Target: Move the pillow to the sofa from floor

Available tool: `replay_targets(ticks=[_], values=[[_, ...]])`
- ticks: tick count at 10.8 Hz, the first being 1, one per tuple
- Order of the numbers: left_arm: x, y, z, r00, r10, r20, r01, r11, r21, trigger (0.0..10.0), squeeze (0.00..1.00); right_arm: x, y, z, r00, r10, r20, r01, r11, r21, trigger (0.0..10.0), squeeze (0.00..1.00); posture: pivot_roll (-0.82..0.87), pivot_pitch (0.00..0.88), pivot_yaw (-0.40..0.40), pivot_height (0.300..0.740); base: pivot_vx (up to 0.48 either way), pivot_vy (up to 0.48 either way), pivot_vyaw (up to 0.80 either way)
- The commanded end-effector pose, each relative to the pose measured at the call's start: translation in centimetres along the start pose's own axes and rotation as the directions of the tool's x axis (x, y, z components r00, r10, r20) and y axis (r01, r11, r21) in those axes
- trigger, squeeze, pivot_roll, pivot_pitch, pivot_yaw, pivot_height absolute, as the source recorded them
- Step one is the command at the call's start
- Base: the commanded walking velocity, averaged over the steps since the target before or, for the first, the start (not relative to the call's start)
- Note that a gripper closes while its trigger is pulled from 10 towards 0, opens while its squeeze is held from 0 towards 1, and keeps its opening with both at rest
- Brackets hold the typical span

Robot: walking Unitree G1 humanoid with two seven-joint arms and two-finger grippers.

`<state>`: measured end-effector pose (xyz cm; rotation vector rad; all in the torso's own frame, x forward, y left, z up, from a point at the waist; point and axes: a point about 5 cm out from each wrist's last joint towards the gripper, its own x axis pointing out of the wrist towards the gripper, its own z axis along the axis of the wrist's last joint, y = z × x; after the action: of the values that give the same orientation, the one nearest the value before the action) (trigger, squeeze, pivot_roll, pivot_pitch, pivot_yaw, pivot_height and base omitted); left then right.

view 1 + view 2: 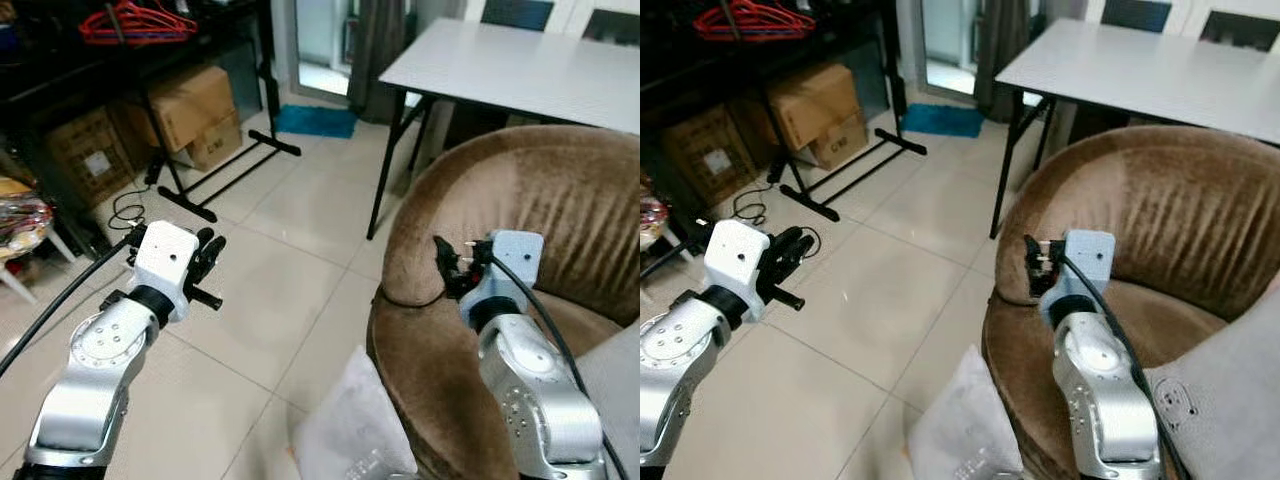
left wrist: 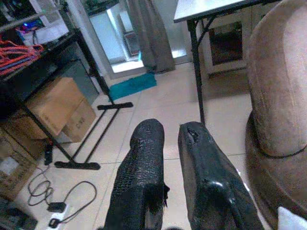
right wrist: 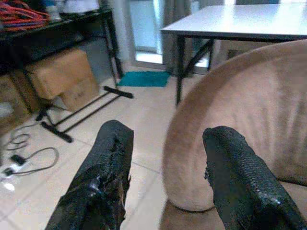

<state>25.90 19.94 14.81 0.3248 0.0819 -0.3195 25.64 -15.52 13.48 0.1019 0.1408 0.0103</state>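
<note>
The robot is standing over a tiled floor (image 1: pixel 290 260) with a round brown sofa (image 1: pixel 520 200) on its right. A pale grey pillow (image 1: pixel 350 425) is lying on the floor, leaning against the sofa's front left edge, just below and between the two arms. A second grey cushion (image 1: pixel 1230 390) is sitting on the sofa seat at its right edge, partly behind the right arm.

The left gripper (image 1: pixel 207 262) is hovering above bare floor, well apart from the pillow, and is holding nothing. In the left wrist view its two black fingers (image 2: pixel 139 177) are standing close together with only a narrow gap between them, nearly closed. The right gripper (image 1: pixel 452 268) is hanging over the sofa's left rim, near the armrest, also holding nothing. In the right wrist view its fingers (image 3: pixel 103 177) are spread wide apart, with the sofa's curved back showing between them.

Beyond the sofa a white table (image 1: pixel 520 65) on black legs is standing. At the far left, cardboard boxes (image 1: pixel 185 110) are sitting under a dark rack that is carrying red hangers (image 1: pixel 135 22). A black bar stand (image 1: pixel 225 170) is lying along the floor beside the boxes, a cable (image 1: pixel 125 210) is coiling near it, and a teal mat (image 1: pixel 315 120) is lying by the doorway.
</note>
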Motion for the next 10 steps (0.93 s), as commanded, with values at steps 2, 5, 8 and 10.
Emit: replay_targets(ticks=[2, 5, 8, 10], values=[[-0.16, -0.04, 0.0, 1.0, -0.007, 0.001, 0.007, 1.0, 0.019, 10.0, 0.0, -0.21, -0.21, -0.04, 1.0, 0.0, 0.01, 0.0, 1.0, 0.02, 10.0, 0.0, -0.11, 0.0, 0.026, 0.68, 0.0, 0.0, 0.0], [-0.13, -0.19, -0.02, 1.0, -0.017, 0.004, 0.017, 1.0, 0.023, 10.0, 0.0, -0.29, -0.08, -0.17, 1.0, 0.021, 0.009, -0.021, 1.0, 0.011, 10.0, 0.0, -0.11, 0.0, 0.026, 0.65, 0.0, 0.0, 0.0], [-0.16, -0.27, -0.06, 1.0, -0.02, 0.005, 0.02, 1.0, 0.022, 10.0, 0.0, -0.34, -0.07, -0.25, 1.0, 0.022, 0.008, -0.022, 1.0, 0.011, 10.0, 0.0, -0.11, 0.0, 0.027, 0.62, 0.0, 0.0, 0.0], [-0.1, -0.3, -0.07, 1.0, -0.02, 0.005, 0.02, 1.0, 0.022, 10.0, 0.0, -0.3, -0.04, -0.25, 1.0, 0.028, 0.006, -0.028, 1.0, 0.008, 10.0, 0.0, -0.11, 0.0, 0.026, 0.6, 0.0, 0.0, 0.0]])
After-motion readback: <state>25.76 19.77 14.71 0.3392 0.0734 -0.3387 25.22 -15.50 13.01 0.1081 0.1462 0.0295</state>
